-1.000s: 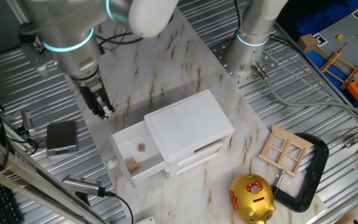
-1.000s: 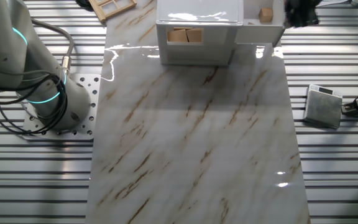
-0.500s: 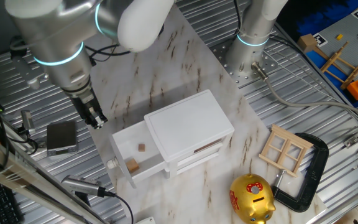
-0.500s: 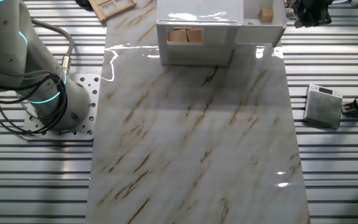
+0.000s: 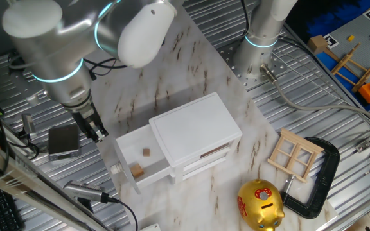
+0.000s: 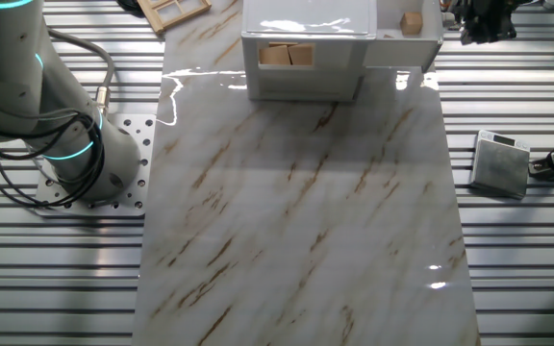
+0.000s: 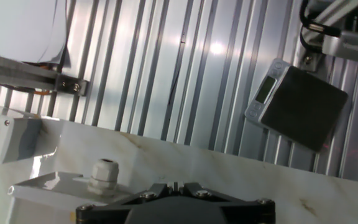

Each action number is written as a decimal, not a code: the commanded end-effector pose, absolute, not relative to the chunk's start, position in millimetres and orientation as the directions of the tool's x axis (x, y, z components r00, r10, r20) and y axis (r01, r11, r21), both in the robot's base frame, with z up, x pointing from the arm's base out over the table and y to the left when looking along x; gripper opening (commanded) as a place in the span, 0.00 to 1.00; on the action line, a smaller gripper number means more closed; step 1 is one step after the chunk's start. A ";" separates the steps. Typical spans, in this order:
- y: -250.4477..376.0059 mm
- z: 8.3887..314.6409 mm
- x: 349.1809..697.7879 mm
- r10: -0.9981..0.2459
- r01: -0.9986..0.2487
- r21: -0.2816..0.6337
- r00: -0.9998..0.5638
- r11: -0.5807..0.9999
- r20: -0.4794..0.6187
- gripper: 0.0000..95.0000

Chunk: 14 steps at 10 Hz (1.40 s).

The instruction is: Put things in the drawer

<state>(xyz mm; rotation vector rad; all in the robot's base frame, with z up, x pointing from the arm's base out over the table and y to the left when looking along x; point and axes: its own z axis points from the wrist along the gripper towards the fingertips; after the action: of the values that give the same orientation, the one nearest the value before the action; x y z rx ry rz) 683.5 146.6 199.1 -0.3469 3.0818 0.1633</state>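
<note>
The white cabinet (image 5: 194, 128) stands on the marble board with its top drawer (image 5: 126, 149) pulled out. Two tan wooden cubes lie in the drawer, a small one (image 5: 146, 153) and a larger one (image 5: 136, 171) near the front; the other fixed view shows one cube (image 6: 411, 21) in the drawer. The white knob (image 5: 115, 168) points outward and shows in the hand view as a round white knob (image 7: 104, 169). My gripper (image 5: 99, 135) hangs left of the drawer, apart from it, over the board's edge. Its fingers are shut with nothing between them (image 7: 176, 185). The other fixed view has my gripper (image 6: 479, 21) just right of the drawer.
A grey box device (image 5: 63, 141) lies on the ribbed metal table beside my gripper. A pale wooden window frame (image 5: 294, 154), a black clamp (image 5: 320, 173) and a gold piggy bank (image 5: 260, 204) sit right of the cabinet. A second arm's base (image 5: 262, 45) stands behind.
My gripper has drifted away from the drawer toward the board's left edge and the grey box. The drawer and cubes have not moved.
</note>
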 end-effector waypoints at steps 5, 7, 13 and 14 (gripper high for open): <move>159.6 187.1 681.5 -0.203 -0.207 0.096 -0.978 0.974 -0.052 0.00; 164.2 182.3 679.4 -0.198 -0.203 0.099 -0.979 0.974 -0.054 0.00; 163.8 163.9 651.9 -0.204 -0.210 0.102 -0.977 0.972 -0.060 0.00; 164.0 162.0 646.2 -0.205 -0.210 0.101 -0.977 0.972 -0.059 0.00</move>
<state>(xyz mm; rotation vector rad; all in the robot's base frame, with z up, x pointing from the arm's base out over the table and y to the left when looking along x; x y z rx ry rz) 645.4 164.1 161.5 -0.3242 3.0725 0.1649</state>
